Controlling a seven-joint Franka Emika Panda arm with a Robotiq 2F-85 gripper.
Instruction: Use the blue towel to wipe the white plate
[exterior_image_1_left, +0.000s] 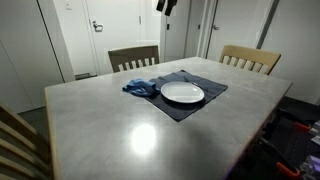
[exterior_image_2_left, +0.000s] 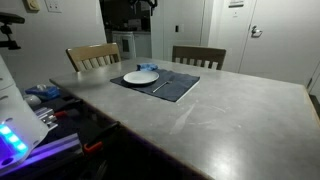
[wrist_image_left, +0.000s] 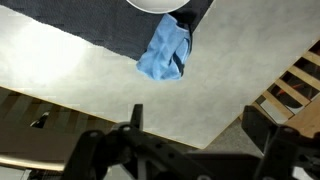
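Observation:
The white plate (exterior_image_1_left: 182, 93) sits on a dark navy placemat (exterior_image_1_left: 182, 110) at the far side of the table. The crumpled blue towel (exterior_image_1_left: 140, 87) lies beside the plate, partly on the mat's edge. In an exterior view the plate (exterior_image_2_left: 141, 77) has the towel (exterior_image_2_left: 149, 67) just behind it. My gripper (exterior_image_1_left: 165, 5) hangs high above the table, away from both. In the wrist view the gripper (wrist_image_left: 198, 125) is open and empty, with the towel (wrist_image_left: 165, 52) and the plate's rim (wrist_image_left: 158, 4) far below it.
The grey table (exterior_image_1_left: 130, 125) has two wooden chairs (exterior_image_1_left: 133, 58) (exterior_image_1_left: 250, 58) at its far edge. A chair back (wrist_image_left: 295, 85) shows at the right of the wrist view. Electronics and cables (exterior_image_2_left: 45, 100) lie near one table corner.

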